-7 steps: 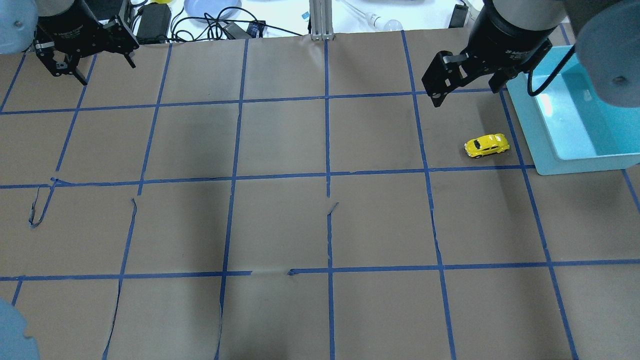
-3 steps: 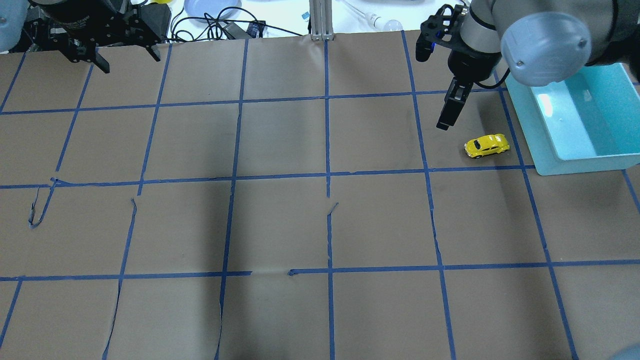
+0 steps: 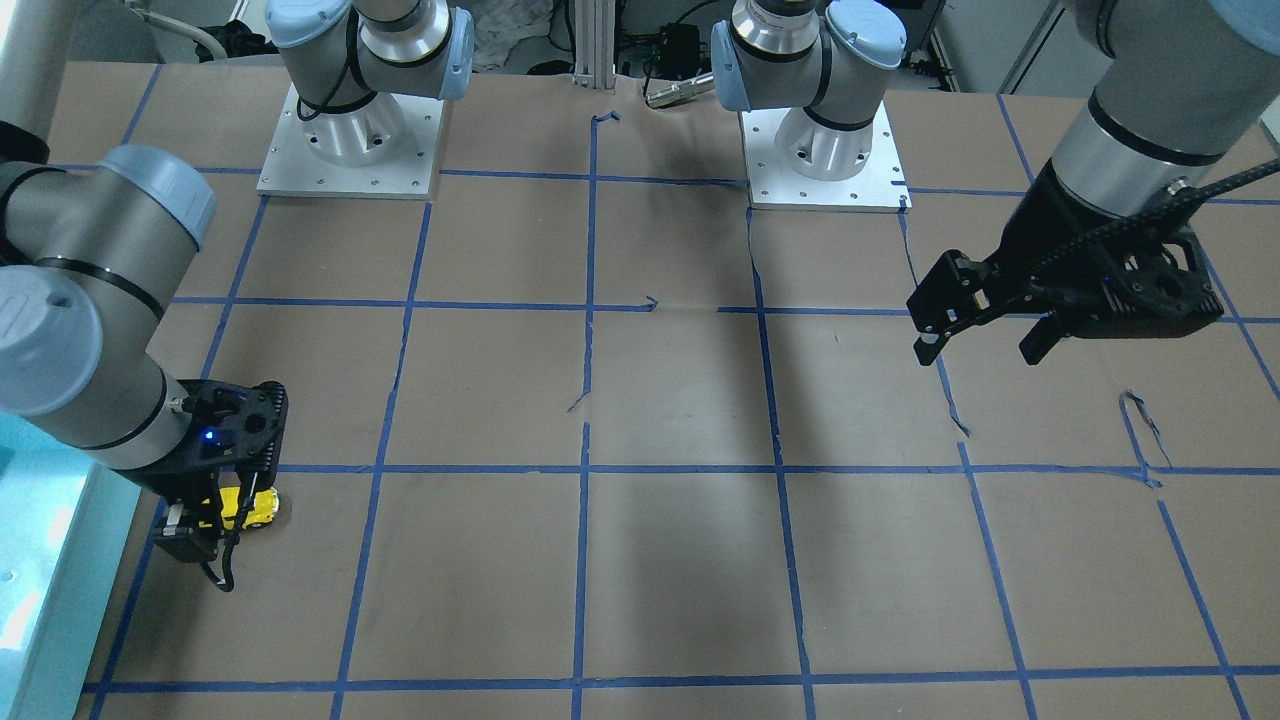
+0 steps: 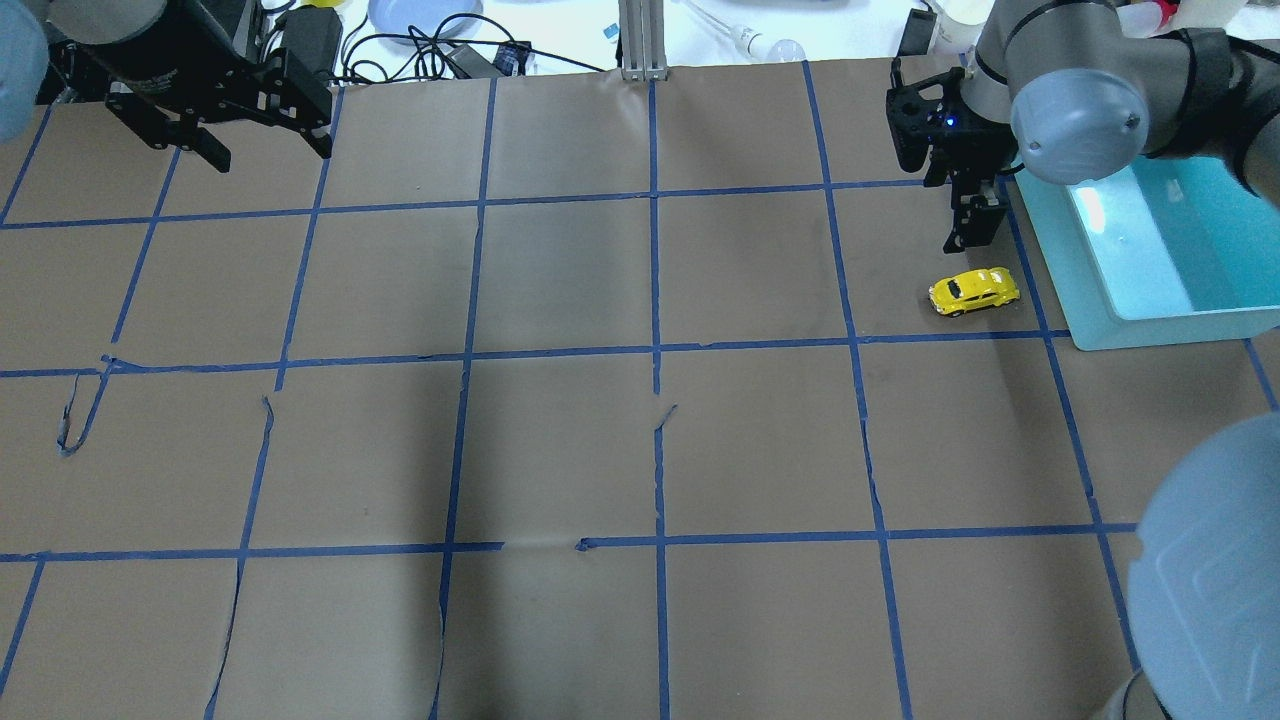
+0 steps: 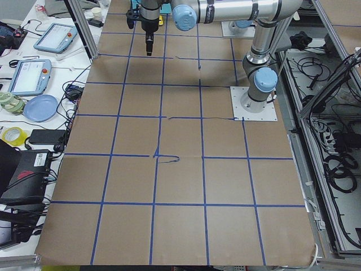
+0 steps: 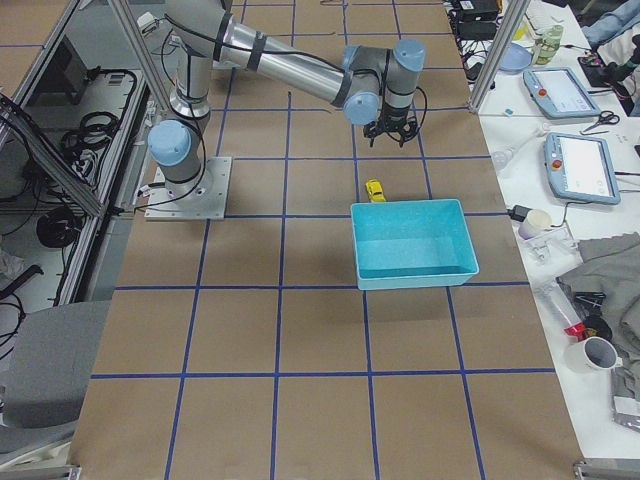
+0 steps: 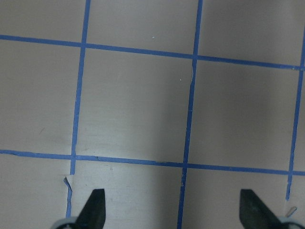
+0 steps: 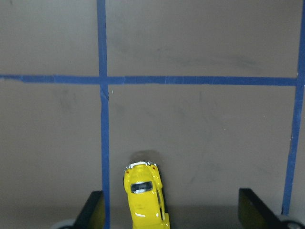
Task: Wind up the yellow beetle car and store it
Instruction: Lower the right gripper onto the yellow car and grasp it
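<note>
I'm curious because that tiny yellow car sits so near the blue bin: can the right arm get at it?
Probably yes. The right arm hangs just above the yellow beetle car, jaws open, nothing between; the teal bin stands beside it, apart.

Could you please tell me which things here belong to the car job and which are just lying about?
For the job: yellow toy car; turquoise bin beside it, likely its storage; right end effector, open, near the car.
Lying about: blue plate, black cables, light bulb at the back; left end effector, open, well away.
</note>
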Tool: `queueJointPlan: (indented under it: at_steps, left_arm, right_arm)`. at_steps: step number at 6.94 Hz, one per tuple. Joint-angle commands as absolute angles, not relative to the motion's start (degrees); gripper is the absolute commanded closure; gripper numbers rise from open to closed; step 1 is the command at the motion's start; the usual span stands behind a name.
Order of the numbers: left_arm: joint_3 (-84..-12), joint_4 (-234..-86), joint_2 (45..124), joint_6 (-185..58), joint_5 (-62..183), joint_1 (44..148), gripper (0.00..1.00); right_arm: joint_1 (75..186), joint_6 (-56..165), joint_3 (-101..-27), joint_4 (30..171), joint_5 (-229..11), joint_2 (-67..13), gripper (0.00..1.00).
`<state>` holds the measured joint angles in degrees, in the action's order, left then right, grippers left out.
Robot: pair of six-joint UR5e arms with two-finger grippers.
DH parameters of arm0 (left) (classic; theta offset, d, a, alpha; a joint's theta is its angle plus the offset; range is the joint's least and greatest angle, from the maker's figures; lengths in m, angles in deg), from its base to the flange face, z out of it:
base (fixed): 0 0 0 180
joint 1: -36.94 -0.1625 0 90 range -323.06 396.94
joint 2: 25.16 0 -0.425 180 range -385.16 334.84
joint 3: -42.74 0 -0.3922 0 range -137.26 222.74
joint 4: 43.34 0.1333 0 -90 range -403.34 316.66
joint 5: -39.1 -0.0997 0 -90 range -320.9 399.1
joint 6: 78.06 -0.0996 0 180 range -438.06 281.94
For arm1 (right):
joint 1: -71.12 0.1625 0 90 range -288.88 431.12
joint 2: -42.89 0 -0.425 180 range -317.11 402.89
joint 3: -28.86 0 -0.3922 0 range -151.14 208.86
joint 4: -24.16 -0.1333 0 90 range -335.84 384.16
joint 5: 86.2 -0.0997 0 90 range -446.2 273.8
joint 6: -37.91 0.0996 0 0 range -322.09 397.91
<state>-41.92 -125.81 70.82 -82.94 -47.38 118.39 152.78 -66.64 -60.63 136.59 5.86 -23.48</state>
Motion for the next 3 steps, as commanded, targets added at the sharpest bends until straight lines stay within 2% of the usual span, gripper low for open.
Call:
queueJointPlan:
  at_steps: [1, 3]
  left_arm:
    - [-43.31, -125.86, 69.86, -83.33, -47.38, 119.98, 0.00]
    - [-43.57, -125.95, 69.59, -87.18, -47.65, 121.49, 0.00]
  right_arm:
    - [148.05, -77.39, -61.05, 138.68, 6.44, -19.88, 0.00]
    - [147.68, -79.06, -61.32, 139.47, 6.52, -17.77, 0.00]
